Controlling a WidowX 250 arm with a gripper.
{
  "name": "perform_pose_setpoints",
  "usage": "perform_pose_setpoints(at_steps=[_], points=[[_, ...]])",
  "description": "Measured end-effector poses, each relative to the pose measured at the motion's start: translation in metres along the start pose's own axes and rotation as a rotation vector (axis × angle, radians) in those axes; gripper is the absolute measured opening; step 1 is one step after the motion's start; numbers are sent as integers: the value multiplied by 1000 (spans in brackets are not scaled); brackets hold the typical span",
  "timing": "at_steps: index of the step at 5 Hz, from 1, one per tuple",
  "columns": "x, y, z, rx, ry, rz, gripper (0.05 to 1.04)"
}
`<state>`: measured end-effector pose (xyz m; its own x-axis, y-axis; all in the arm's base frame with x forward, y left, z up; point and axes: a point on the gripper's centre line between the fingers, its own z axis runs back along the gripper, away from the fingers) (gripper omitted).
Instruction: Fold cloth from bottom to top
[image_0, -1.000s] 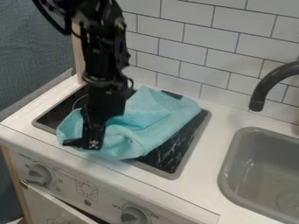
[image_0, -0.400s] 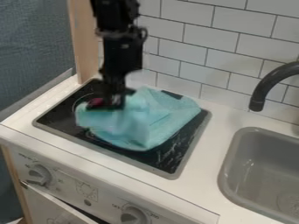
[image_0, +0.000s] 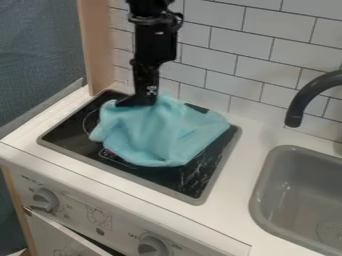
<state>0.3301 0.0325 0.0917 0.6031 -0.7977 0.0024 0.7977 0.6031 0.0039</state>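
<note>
White tiled wall (image_0: 267, 45) in bkgd, behind the gripper (image_0: 137, 103); lt. blue cloth (image_0: 157, 135) directly below & in front of its fingers (image_0: 144, 95), touching them.
Fingers clenched on cloth at its far L edge, w/ fabric bunched up right beside them; exact gap btwn fingers can't be told, fabric hides it. Cloth lies rumpled on blk stovetop (image_0: 70, 131), spreading from fingers toward the front & out to the R, w/ folds thru the middle. Knob (image_0: 45, 200) in front of & below fingers; faucet (image_0: 314, 92) & gray sink (image_0: 272, 160) well apart, to their R.
</note>
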Motion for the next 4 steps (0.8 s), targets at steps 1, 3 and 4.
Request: perform_pose_setpoints(at_steps=[1,3,4], points=[[16,14,-24,-23,54,-9,64],[32,28,-68,-53,102,-50,64],[34,30,-73,-51,105,-63,64]])
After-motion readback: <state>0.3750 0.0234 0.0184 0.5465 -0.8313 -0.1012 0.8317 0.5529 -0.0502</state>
